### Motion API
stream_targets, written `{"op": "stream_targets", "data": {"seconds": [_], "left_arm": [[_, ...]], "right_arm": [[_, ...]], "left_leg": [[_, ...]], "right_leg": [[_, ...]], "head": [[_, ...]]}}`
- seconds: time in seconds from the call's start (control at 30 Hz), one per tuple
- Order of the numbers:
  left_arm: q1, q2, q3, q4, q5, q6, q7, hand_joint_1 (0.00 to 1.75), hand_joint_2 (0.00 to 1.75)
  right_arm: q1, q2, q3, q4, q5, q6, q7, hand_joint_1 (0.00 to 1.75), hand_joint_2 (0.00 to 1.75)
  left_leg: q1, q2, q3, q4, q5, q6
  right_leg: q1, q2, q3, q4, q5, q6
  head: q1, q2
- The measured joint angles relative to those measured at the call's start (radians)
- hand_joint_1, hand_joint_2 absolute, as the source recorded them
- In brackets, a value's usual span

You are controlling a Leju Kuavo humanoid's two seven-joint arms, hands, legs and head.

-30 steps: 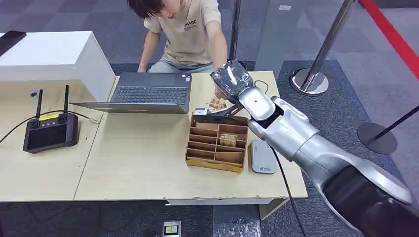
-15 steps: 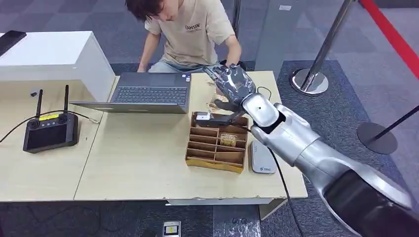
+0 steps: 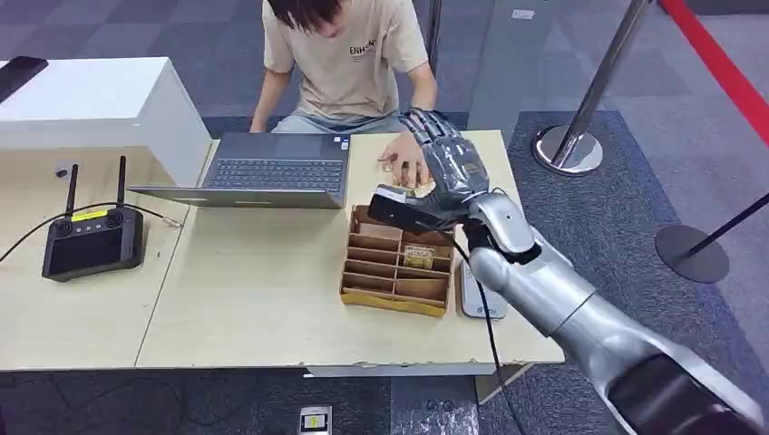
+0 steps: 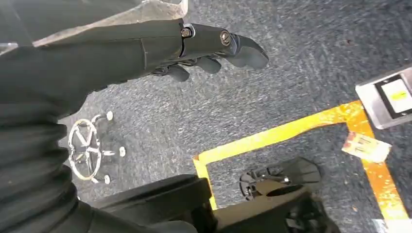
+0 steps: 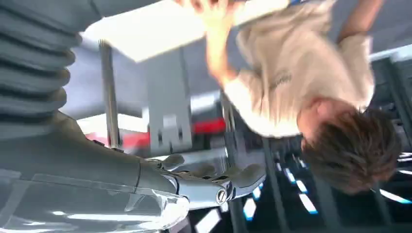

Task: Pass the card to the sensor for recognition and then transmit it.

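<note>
My right hand (image 3: 451,169) is raised over the back edge of the wooden compartment box (image 3: 396,272), fingers pointing away toward the person. It is open and holds nothing, and its wrist camera sticks out leftward above the box's rear compartments. The grey-white card sensor (image 3: 478,294) lies flat on the table just right of the box, partly behind my forearm. In the right wrist view the right hand's fingers (image 5: 214,184) show against the person. My left hand (image 4: 209,46) hangs over the carpet, fingers loosely extended and holding nothing.
A person (image 3: 349,54) sits across the table, one hand (image 3: 403,169) resting on it just behind my right hand. An open laptop (image 3: 263,172) and a black remote controller (image 3: 91,240) lie to the left. A white cabinet (image 3: 100,100) and stanchion posts (image 3: 571,145) stand nearby.
My right hand has turned and risen, fingers now pointing away, tilting its wrist camera up above the box. The person has sat up and laid a hand on the table.
</note>
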Motion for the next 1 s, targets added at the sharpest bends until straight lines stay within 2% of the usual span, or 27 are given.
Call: {"op": "stream_targets", "data": {"seconds": [0.07, 0.2, 0.63, 0.73, 0.8, 0.9, 1.0], "left_arm": [[0.007, 0.001, 0.001, 0.0, 0.005, 0.005, -0.004, 0.0, 1.75], [0.015, 0.002, 0.002, 0.0, 0.012, 0.008, -0.01, 0.0, 1.75], [0.018, 0.003, 0.003, 0.0, 0.019, 0.018, -0.022, 0.0, 1.75], [0.018, 0.003, 0.003, 0.0, 0.019, 0.021, -0.022, 0.0, 1.75], [0.018, 0.003, 0.004, 0.0, 0.019, 0.021, -0.022, 0.0, 1.75], [0.018, 0.003, 0.005, 0.0, 0.021, 0.021, -0.02, 0.0, 1.75], [0.019, 0.003, 0.005, 0.0, 0.022, 0.021, -0.018, 0.0, 1.75]], "right_arm": [[0.039, -0.013, -0.024, -0.054, -0.057, 0.017, -0.014, 0.0, 1.75], [0.107, -0.032, -0.052, -0.139, -0.089, 0.036, -0.025, 0.0, 1.75], [0.206, -0.066, -0.09, -0.263, -0.065, 0.031, -0.042, 0.0, 1.75], [0.214, -0.068, -0.092, -0.275, -0.063, 0.03, -0.042, 0.07, 1.75], [0.218, -0.071, -0.092, -0.282, -0.063, 0.031, -0.042, 0.17, 1.75], [0.223, -0.073, -0.095, -0.282, -0.063, 0.031, -0.042, 0.49, 1.75], [0.228, -0.073, -0.096, -0.282, -0.061, 0.031, -0.042, 0.47, 1.75]], "left_leg": [[0.0, 0.0, 0.0, 0.0, 0.0, 0.0], [0.0, 0.0, 0.0, 0.0, 0.0, 0.0], [0.0, 0.0, 0.0, 0.0, 0.0, 0.0], [0.0, 0.0, 0.0, 0.0, 0.0, 0.0], [0.0, 0.0, 0.0, 0.0, 0.0, 0.0], [0.0, 0.0, 0.0, 0.0, 0.0, 0.0], [0.0, 0.0, 0.0, 0.0, 0.0, 0.0]], "right_leg": [[0.0, 0.0, 0.0, 0.0, 0.0, 0.0], [0.0, 0.0, 0.0, 0.0, 0.0, 0.0], [0.0, 0.0, 0.0, 0.0, 0.0, 0.0], [0.0, 0.0, 0.0, 0.0, 0.0, 0.0], [0.0, 0.0, 0.0, 0.0, 0.0, 0.0], [0.0, 0.0, 0.0, 0.0, 0.0, 0.0], [0.0, 0.0, 0.0, 0.0, 0.0, 0.0]], "head": [[0.0, 0.0], [0.001, 0.0], [0.0, 0.0], [0.0, 0.0], [0.0, 0.0], [0.0, 0.0], [0.0, 0.0]]}}
